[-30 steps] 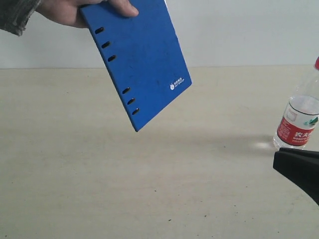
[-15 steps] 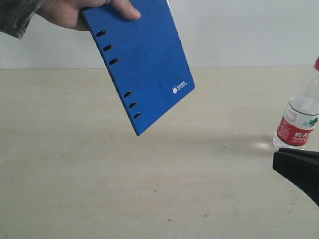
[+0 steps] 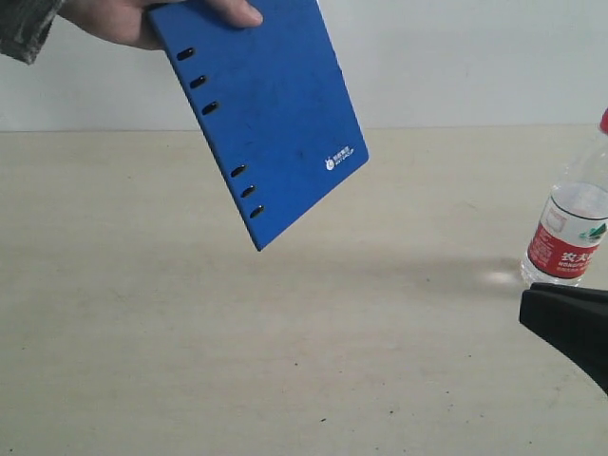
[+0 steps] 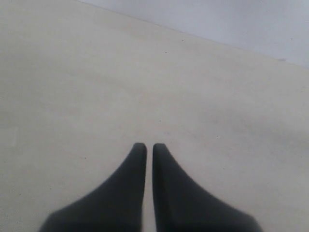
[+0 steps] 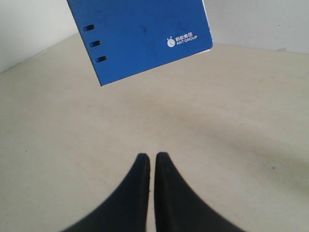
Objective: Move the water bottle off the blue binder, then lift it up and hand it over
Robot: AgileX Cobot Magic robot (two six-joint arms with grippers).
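A person's hand (image 3: 133, 17) holds the blue binder (image 3: 261, 114) tilted in the air above the table, slots along its lower left edge and a white logo near one corner. The right wrist view shows the same binder (image 5: 140, 34) hanging ahead of my right gripper (image 5: 152, 155). The water bottle (image 3: 568, 228) stands upright on the table at the far right, partly cut off by the frame edge. My right gripper (image 3: 528, 306) is shut and empty, low in front of the bottle. My left gripper (image 4: 146, 146) is shut over bare table, holding nothing.
The beige table (image 3: 285, 361) spreads across the whole view, with a pale wall (image 3: 456, 57) behind its far edge. The person's sleeve (image 3: 24, 28) enters at the top left.
The hand has shifted the binder slightly, down and right and then back up to the left. Bottle and both grippers have not moved.
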